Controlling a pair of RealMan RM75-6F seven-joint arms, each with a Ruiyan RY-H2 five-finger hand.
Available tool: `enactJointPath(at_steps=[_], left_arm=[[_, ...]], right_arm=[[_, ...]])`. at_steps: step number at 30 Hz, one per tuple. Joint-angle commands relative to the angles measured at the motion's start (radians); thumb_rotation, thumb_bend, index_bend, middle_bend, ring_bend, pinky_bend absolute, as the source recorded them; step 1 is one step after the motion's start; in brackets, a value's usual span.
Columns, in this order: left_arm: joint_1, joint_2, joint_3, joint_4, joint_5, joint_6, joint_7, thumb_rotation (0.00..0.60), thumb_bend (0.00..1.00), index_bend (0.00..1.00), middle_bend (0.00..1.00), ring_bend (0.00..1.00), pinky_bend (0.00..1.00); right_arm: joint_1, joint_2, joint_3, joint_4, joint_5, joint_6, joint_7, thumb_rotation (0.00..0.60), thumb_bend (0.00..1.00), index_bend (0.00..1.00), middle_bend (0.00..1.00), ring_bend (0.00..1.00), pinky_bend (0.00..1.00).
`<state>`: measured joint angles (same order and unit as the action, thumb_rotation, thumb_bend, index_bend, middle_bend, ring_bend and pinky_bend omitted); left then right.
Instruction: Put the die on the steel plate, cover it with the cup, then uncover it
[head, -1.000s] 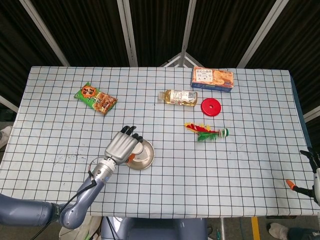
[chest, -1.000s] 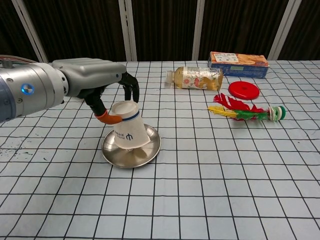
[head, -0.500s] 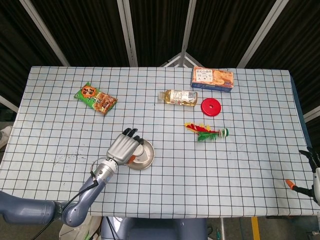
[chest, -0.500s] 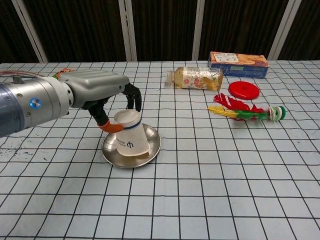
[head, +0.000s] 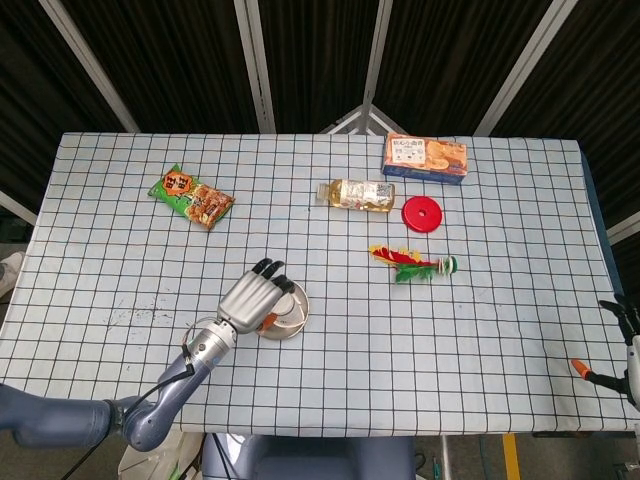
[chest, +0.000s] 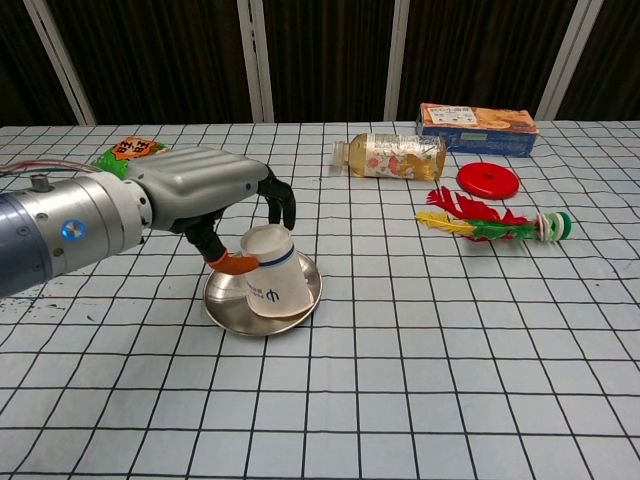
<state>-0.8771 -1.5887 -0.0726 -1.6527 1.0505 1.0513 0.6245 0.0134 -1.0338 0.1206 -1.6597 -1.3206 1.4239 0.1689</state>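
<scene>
My left hand (chest: 205, 190) reaches over the steel plate (chest: 222, 300) and grips a white paper cup (chest: 272, 282) between its orange-tipped thumb and its dark fingers. The cup is upside down and tilted, with its rim down on the plate. In the head view the left hand (head: 250, 298) covers part of the cup (head: 286, 306) and part of the plate (head: 296, 320). No die shows in either view. My right hand (head: 622, 345) pokes in at the table's right edge, only partly seen.
A drink bottle (chest: 392, 157) lies at the back middle, a biscuit box (chest: 476, 128) and a red disc (chest: 488, 181) to its right. A feathered shuttlecock (chest: 490, 225) lies at the right, a snack packet (head: 191, 196) at the back left.
My left hand has come down and nearer with the cup, lowering its rim from above the plate onto it. The right hand has not moved.
</scene>
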Motion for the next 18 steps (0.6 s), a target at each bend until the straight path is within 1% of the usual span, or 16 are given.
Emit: enactJointPath(at_steps=[1,9,18], left_arm=[[0.008,0.007,0.007,0.012,0.024,-0.006,-0.026,0.600,0.58,0.42,0.41,0.12,0.13],[0.017,0.030,0.007,0.035,0.063,-0.008,-0.048,0.600,0.58,0.42,0.42,0.12,0.13],[0.025,0.002,0.000,0.083,0.093,-0.016,-0.084,0.600,0.58,0.42,0.42,0.12,0.13]], right_arm=[[0.000,0.000,0.000,0.000,0.000,0.000,-0.001,0.600,0.10,0.21,0.13,0.14,0.03],[0.001,-0.001,0.000,-0.003,0.001,-0.003,-0.005,0.600,0.10,0.21,0.13,0.14,0.03],[0.004,-0.003,-0.001,-0.003,0.004,-0.010,-0.007,0.600,0.10,0.21,0.13,0.14,0.03]])
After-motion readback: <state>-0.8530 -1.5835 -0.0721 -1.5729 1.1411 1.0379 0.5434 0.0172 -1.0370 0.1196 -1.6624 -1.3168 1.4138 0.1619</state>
